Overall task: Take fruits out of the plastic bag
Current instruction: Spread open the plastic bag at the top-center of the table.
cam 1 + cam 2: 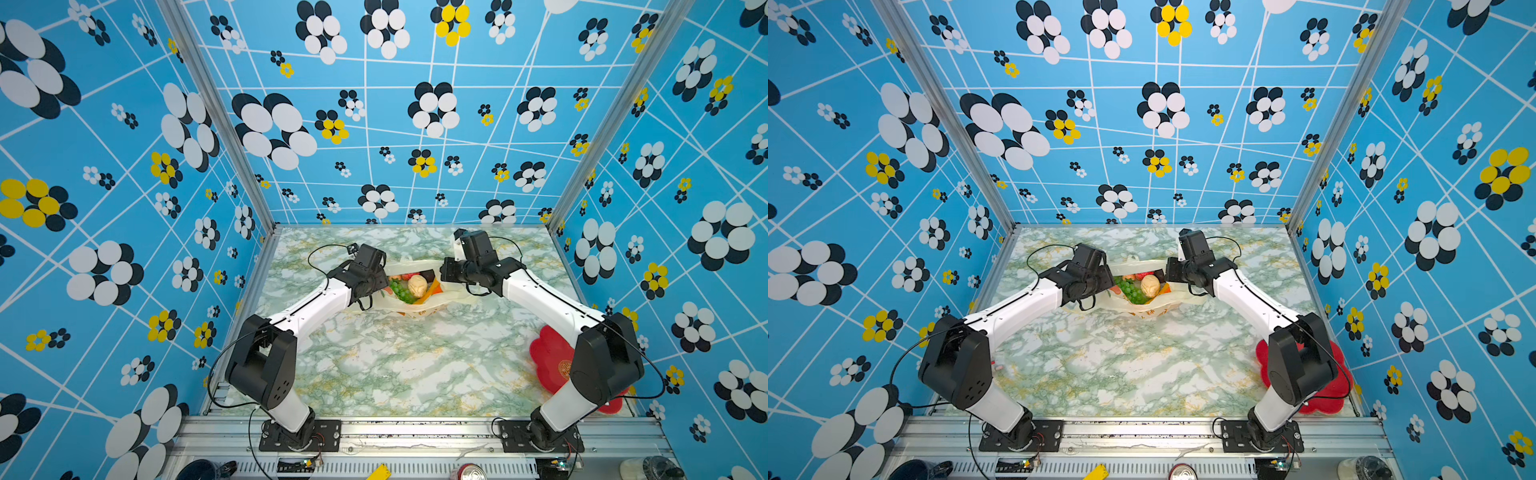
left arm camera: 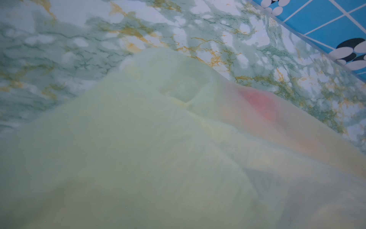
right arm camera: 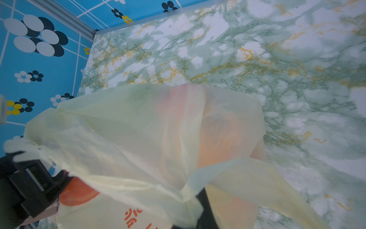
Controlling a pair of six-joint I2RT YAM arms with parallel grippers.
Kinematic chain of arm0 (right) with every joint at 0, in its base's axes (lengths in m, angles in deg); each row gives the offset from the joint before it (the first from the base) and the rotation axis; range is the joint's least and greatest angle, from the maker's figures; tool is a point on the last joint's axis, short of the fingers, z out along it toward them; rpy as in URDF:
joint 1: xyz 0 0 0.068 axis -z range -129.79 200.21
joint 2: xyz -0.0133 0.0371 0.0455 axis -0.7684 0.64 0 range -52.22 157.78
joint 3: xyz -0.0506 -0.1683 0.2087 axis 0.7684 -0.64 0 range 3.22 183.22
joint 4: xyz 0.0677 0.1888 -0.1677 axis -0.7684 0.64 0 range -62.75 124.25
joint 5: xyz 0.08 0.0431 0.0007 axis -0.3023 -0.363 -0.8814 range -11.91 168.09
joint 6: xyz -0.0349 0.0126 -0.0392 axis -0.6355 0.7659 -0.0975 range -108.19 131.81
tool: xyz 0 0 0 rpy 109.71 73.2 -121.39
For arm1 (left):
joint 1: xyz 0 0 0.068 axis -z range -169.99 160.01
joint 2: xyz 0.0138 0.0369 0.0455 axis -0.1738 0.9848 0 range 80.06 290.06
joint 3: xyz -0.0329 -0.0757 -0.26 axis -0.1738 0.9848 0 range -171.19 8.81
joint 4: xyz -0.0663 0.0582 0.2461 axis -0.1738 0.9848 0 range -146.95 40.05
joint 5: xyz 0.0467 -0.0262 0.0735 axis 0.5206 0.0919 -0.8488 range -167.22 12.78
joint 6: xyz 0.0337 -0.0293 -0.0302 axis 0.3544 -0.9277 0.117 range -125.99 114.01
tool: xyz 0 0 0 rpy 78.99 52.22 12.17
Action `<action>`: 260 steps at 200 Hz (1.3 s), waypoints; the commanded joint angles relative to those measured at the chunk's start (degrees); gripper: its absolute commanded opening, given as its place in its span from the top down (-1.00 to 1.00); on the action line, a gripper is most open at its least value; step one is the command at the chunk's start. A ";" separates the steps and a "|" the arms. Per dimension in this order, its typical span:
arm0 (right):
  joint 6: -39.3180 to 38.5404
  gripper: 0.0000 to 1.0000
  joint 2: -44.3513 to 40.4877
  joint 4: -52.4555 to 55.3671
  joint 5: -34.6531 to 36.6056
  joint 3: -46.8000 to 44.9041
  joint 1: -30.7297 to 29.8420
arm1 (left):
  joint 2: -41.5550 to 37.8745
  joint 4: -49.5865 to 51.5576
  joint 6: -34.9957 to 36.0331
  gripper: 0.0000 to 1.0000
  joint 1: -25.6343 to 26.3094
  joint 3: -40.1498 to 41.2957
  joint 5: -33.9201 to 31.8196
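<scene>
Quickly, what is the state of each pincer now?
Left pincer: at the mouth of the bag; open or closed cannot be told.
Right pincer: closed, holding the bag's edge.

Lab robot cell: aluminium frame (image 1: 217, 112), printed flower walls (image 1: 104, 166), marble-film table (image 1: 395, 365) (arms (image 1: 307, 305) bolted to rail (image 1: 415, 432)).

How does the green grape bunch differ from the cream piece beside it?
The grape bunch is bright green; the cream piece is pale beige. The grape bunch is a cluster of many small beads; the cream piece is one rounded lump. The grape bunch lies nearer the left arm, the cream piece nearer the right arm. Both sit inside the open plastic bag.
</scene>
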 commanded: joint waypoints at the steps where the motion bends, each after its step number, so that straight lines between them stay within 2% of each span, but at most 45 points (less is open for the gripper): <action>1: 0.14 1.00 0.30 -0.83 -3.04 1.18 2.33 | -3.77 -4.73 3.03 0.10 -2.81 4.53 3.80; 13: 2.00 1.00 2.06 -2.58 -6.66 1.97 4.40 | -5.06 -7.22 3.79 0.49 -5.12 7.05 7.47; 27: 4.16 1.00 4.37 -4.74 -10.05 3.26 7.04 | -6.82 -10.65 5.00 0.75 -7.65 10.38 11.31; 55: 5.92 1.00 11.50 -5.53 -13.77 10.58 10.63 | -9.80 -19.71 8.81 1.00 -11.80 16.51 20.62; 70: 8.92 1.00 16.30 -7.31 -16.75 14.85 12.78 | -10.97 -24.64 9.12 1.00 -14.24 19.80 25.60; 87: 13.46 1.00 21.26 -10.18 -20.17 19.96 15.21 | -12.40 -28.58 8.27 1.00 -16.37 22.91 27.97; 102: 14.13 1.00 24.83 -8.78 -20.63 25.05 15.50 | -13.31 -31.10 8.21 1.00 -17.28 24.42 30.01; 135: 10.98 1.00 27.57 -2.94 -20.01 34.33 11.23 | -11.47 -28.35 11.56 1.00 -14.74 20.63 31.14; 157: 8.06 0.99 27.17 2.11 -17.91 37.08 9.70 | -10.11 -28.06 12.27 1.00 -11.75 18.71 29.25; 178: 6.06 -0.08 24.72 6.75 -13.30 36.36 9.67 | -8.25 -25.36 14.20 1.00 -7.84 16.09 25.72; 186: 4.99 -0.35 23.31 8.60 -11.04 35.60 9.67 | -7.71 -24.26 15.04 1.00 -6.59 15.19 24.35; 194: 3.97 -0.52 21.96 10.41 -8.68 34.64 9.67 | -7.31 -23.04 15.57 1.00 -5.50 14.60 22.56; 207: 2.86 -0.66 18.98 12.38 -4.83 32.35 9.67 | -7.04 -22.43 15.99 1.00 -4.73 14.28 21.54; 220: 2.32 -0.73 15.73 13.41 -1.50 29.41 9.54 | -7.18 -22.73 16.00 1.00 -4.40 14.76 21.17; 239: 0.96 -0.73 10.63 13.86 2.49 24.91 8.11 | -7.98 -21.80 16.21 1.00 -3.25 15.27 18.76; 260: -0.40 -0.69 6.80 15.36 8.40 21.18 3.89 | -9.13 -22.33 16.25 1.00 -1.69 16.52 17.40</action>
